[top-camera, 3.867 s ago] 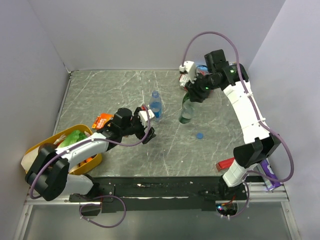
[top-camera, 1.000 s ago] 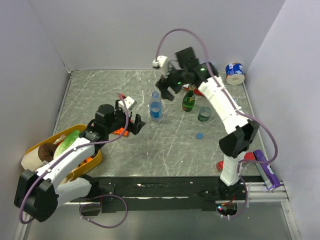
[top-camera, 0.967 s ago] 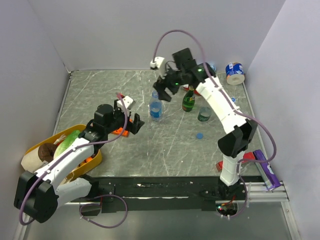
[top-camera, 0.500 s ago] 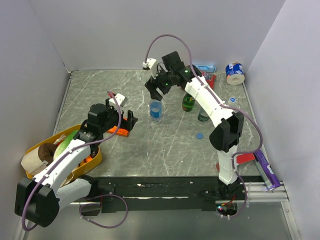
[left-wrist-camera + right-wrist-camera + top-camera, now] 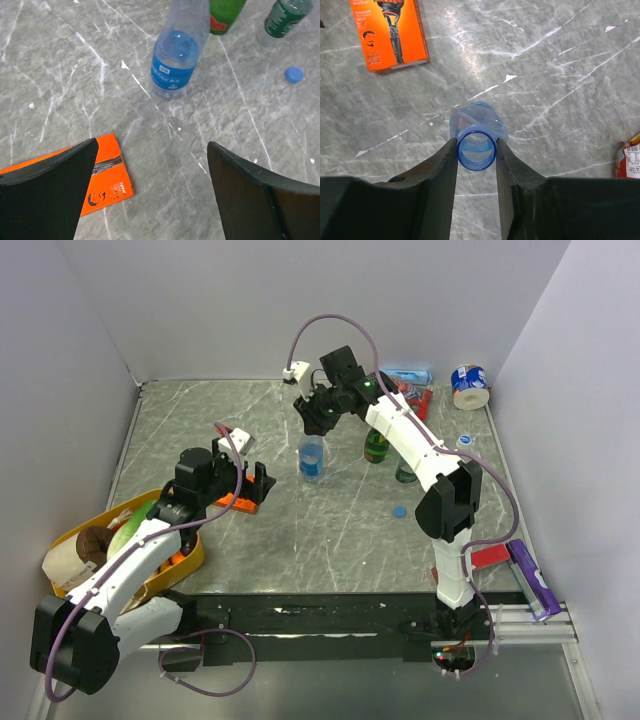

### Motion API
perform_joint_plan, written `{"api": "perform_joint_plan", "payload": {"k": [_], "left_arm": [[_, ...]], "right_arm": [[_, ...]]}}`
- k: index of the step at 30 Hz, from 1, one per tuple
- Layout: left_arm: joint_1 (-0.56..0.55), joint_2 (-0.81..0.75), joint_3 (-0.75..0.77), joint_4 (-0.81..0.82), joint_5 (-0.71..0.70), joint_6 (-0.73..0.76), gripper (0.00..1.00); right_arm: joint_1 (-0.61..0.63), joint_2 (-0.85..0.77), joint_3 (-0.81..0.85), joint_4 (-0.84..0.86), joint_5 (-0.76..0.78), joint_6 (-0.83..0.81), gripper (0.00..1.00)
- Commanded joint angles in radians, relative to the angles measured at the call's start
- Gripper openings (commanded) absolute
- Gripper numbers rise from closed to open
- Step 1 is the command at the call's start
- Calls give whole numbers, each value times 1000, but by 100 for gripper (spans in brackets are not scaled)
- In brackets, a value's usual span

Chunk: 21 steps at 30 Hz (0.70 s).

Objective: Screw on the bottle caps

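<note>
The clear water bottle [image 5: 312,457] with a blue label stands upright near mid-table, its neck open with no cap [image 5: 477,149]. My right gripper [image 5: 313,424] reaches over it from above, and in the right wrist view it [image 5: 477,146] is shut on the bottle's neck, a finger touching each side. The dark green bottle [image 5: 377,445] stands just right of it. A plain blue cap [image 5: 399,510] lies on the table in front, also in the left wrist view [image 5: 294,74]. A clear bottle with a white-centred cap [image 5: 465,441] stands farther right. My left gripper [image 5: 255,485] is open and empty, left of the clear bottle [image 5: 177,55].
An orange razor pack [image 5: 238,502] lies under my left gripper. A clear bottle with a dark-green label [image 5: 405,472] stands beside the green bottle. A blue-and-white can [image 5: 468,385] and packets lie at the back right. A yellow bowl [image 5: 70,535] of food sits front left.
My right arm swung left from the green bottle to the clear bottle and closed on its neck. My left arm drew back from the clear bottle toward the orange pack.
</note>
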Motion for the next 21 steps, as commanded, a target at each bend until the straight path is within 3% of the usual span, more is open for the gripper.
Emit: {"api": "perform_joint_plan", "payload": {"k": [1,2,5,14,21], "left_arm": [[1,12,-5,41,93,62,96],[-2,20,-6,45,113,82,96],[-19,50,-24,107,171,148,96],[-89,170,-40,315,231,211,96],[-131,248,-9,392,311,182,96]], "right_arm": [[7,-29,22,-8,-44,-25,23],[5,-64,7,-13,-67,-39,16],[4,-154,-36,-43,-131,-83,11],[4,-336,-98,-132,-335,-188,8],[4,-367,-113,-169,-443,-220,7]]}}
